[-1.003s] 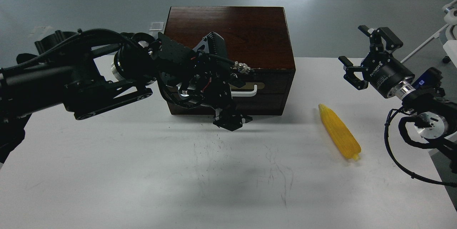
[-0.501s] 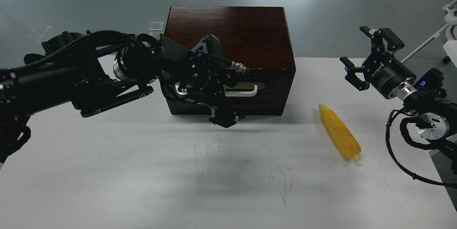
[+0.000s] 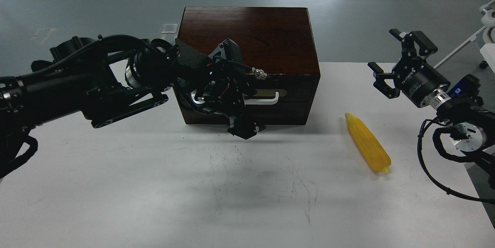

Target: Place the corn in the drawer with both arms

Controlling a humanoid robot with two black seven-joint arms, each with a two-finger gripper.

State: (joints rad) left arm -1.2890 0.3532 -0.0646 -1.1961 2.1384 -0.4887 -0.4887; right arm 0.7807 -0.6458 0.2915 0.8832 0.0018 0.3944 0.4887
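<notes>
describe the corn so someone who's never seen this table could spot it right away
Start at the dark brown wooden cabinet at the back of the white table. To its right, lying flat and clear of both arms, is a bright yellow tapered corn cob, the only yellow thing there.

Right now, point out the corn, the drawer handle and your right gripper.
corn (image 3: 367, 143): head view, middle of the cob, lying on the table.
drawer handle (image 3: 270, 99): head view, right end of the white bar.
right gripper (image 3: 394, 60): head view, between its spread fingers.
</notes>
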